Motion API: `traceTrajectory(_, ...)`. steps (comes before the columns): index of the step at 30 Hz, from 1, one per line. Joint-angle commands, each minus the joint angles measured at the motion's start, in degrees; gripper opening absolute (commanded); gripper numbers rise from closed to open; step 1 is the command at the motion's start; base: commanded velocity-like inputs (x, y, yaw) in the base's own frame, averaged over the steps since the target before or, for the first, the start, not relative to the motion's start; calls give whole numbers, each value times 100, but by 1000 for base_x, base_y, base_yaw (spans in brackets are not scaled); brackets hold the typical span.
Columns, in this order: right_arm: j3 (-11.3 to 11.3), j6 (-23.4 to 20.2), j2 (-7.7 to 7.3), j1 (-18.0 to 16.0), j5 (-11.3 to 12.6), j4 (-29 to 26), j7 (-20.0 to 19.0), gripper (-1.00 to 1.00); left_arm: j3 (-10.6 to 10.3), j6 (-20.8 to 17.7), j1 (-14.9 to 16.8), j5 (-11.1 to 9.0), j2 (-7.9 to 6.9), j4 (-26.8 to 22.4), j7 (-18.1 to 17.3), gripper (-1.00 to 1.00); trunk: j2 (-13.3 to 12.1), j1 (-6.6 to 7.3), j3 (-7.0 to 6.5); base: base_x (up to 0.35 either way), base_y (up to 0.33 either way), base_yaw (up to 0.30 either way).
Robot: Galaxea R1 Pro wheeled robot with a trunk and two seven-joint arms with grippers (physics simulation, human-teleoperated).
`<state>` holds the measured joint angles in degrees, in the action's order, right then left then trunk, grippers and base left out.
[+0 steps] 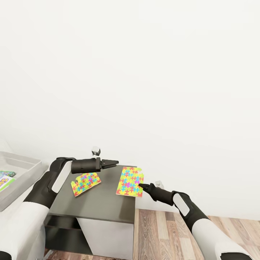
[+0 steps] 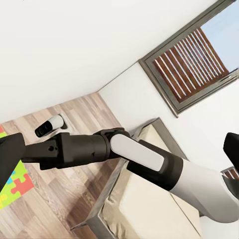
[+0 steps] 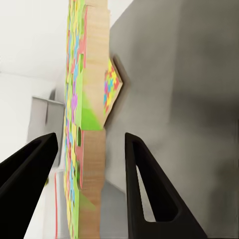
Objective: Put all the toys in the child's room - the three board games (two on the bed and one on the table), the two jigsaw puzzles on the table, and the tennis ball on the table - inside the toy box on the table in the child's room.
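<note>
**Right gripper holding the near puzzle's edge**

The right gripper [image 1: 141,186] is reaching in from the lower right of the head view, its tip sitting at the lower right edge of the larger jigsaw puzzle [image 1: 130,181]. That panel is held above the dark grey cabinet top [image 1: 97,204] near its right edge, its long axis running up and down the frame. In the right wrist view the two fingers [image 3: 144,189] are standing spread, and the puzzle's thin wooden edge [image 3: 92,149] is showing between them, so the panel looks to be held in the gap edge-on.

The left gripper [image 1: 112,163] is hovering above and between both panels, fingers wide open and holding nothing. The smaller jigsaw puzzle [image 1: 85,183] is lying just below it. The toy box [image 1: 21,162] is waiting at the far left, a game box [image 1: 6,180] already inside. The right arm is clearly nearer.
</note>
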<state>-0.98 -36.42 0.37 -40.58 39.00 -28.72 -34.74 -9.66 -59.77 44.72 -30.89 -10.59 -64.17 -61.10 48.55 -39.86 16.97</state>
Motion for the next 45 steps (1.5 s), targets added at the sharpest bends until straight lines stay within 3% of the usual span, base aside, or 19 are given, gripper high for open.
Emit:
traceTrajectory(1, -8, -32, -2, -3, 37, -2, 11, -100, -9, -23, 5, -5, -2, 1, -11, 100, -36, 24, -11, -165, 0, 0)
traceTrajectory(39, -8, 8, -2, 6, 35, -4, 19, -100, -18, -23, 8, 6, 39, 4, -8, 100, -1560, 858, -693, -10, 0, 0)
traceTrajectory(45, -8, 185, -5, 12, 43, -2, 22, -100, -18, -23, 6, 11, 33, 9, -8, 100, -1801, 990, -801, 0, 0, 0)
